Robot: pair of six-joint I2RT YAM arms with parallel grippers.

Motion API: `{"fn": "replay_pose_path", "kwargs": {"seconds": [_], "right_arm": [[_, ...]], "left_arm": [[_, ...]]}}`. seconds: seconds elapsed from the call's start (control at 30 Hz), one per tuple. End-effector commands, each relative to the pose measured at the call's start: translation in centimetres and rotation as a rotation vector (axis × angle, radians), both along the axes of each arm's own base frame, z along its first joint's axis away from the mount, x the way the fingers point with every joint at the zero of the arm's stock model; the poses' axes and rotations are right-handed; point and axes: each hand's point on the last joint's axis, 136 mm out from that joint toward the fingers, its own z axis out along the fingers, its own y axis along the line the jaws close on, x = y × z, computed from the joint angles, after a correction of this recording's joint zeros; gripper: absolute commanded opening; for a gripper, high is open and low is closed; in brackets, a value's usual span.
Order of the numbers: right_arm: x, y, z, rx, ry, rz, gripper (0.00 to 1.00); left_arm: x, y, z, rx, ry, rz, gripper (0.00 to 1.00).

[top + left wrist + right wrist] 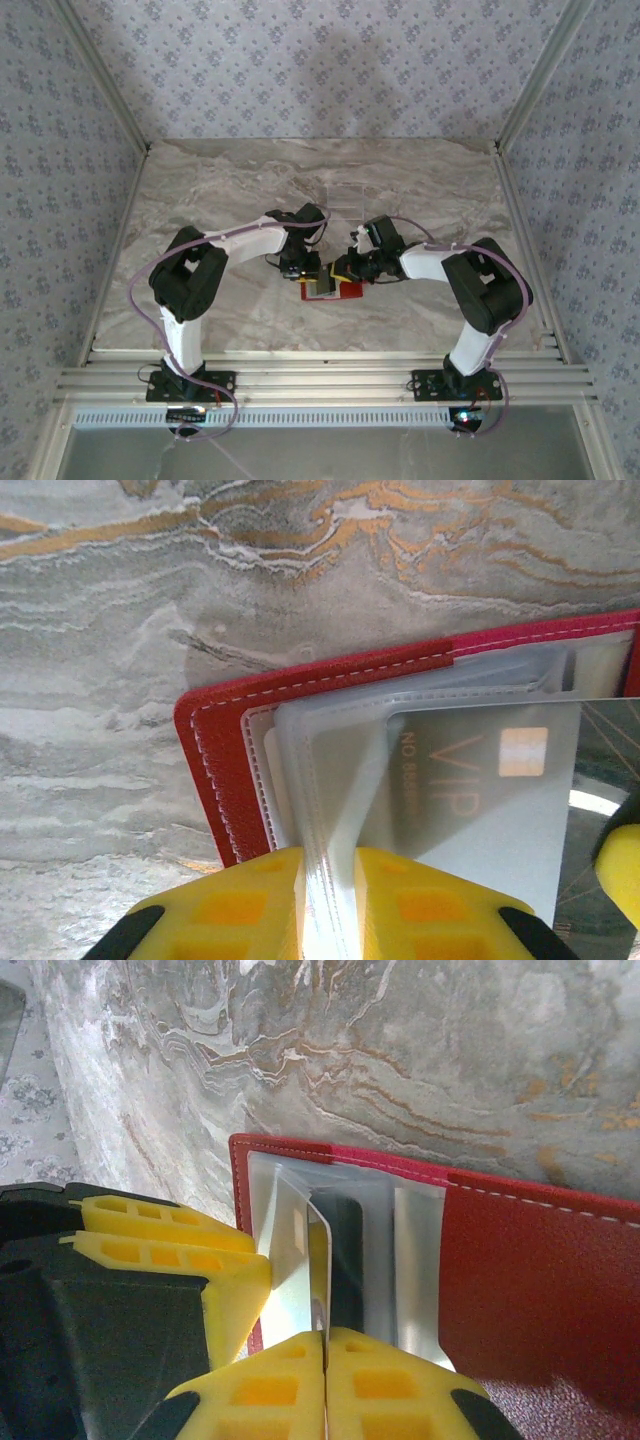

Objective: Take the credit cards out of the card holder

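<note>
Pinching: right claw point(325, 1380) closed on thin black credit card point(500, 820) | left claw point(330, 905) clamps red folding card holder point(225, 770), 6 o'clock of table point(200, 200) middle | card likely light, stiff, slippery: grip edge.

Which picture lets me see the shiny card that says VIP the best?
The left wrist view: the VIP card lies face-up there, letters and chip readable. The right wrist view shows likely the same card edge-on, pinched in the right gripper. In the top view it is a tiny dark patch on the red card holder.
</note>
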Motion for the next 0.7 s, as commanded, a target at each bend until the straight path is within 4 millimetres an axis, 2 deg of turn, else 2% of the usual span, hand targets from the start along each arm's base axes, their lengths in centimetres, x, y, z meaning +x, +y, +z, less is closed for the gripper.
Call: {"fn": "replay_pose_path", "kwargs": {"seconds": [0.0, 0.1, 0.33, 0.5, 0.67], "right_arm": [[0.2, -1.2, -0.1, -0.059, -0.015, -0.023, 0.05], [0.2, -2.4, -0.1, -0.108, -0.032, -0.027, 0.00], [0.5, -4.0, 1.6, -0.146, -0.088, -0.020, 0.00], [1.1, -4.5, 3.6, -0.173, -0.188, 0.045, 0.00], [2.0, -5.8, 5.0, -0.306, -0.322, 0.180, 0.00]], "left_arm": [[-1.4, 2.7, -2.3, 0.137, 0.049, -0.012, 0.20], [-1.3, 3.1, -2.0, 0.140, 0.039, -0.005, 0.21], [-0.8, 3.3, -1.1, 0.127, 0.011, -0.005, 0.21], [-0.4, 2.9, 0.1, 0.106, -0.010, -0.003, 0.23], [0.0, 2.2, 1.4, 0.064, -0.032, -0.003, 0.25]]}}
